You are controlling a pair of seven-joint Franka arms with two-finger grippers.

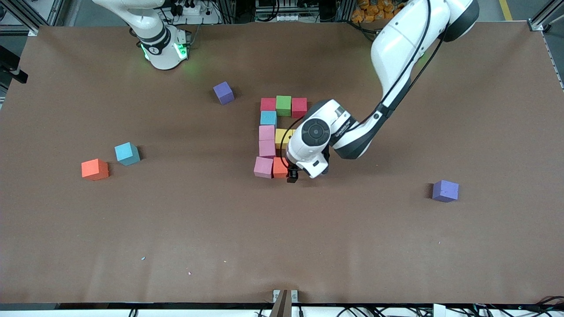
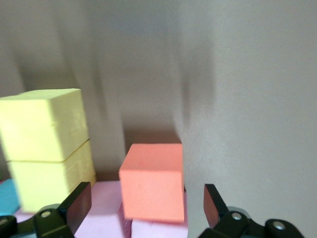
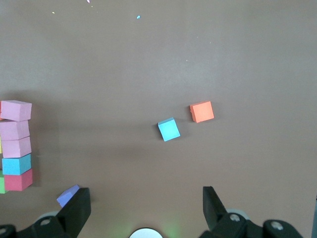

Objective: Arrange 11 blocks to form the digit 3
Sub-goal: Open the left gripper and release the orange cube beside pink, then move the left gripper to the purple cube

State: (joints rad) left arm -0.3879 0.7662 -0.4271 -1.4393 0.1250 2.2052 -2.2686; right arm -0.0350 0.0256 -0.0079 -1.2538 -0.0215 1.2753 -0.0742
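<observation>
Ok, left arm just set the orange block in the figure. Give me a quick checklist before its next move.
1. Left gripper open above orange block: ok.
2. Orange block seated beside the pink block: ok.
3. Figure complete: not ok, fewer than eleven visible.
4. Loose blocks available: purple block, light blue block: ok.
5. Right gripper open, waiting high over the table: ok.
6. Blocks hidden under the left arm: a second yellow block.
</observation>
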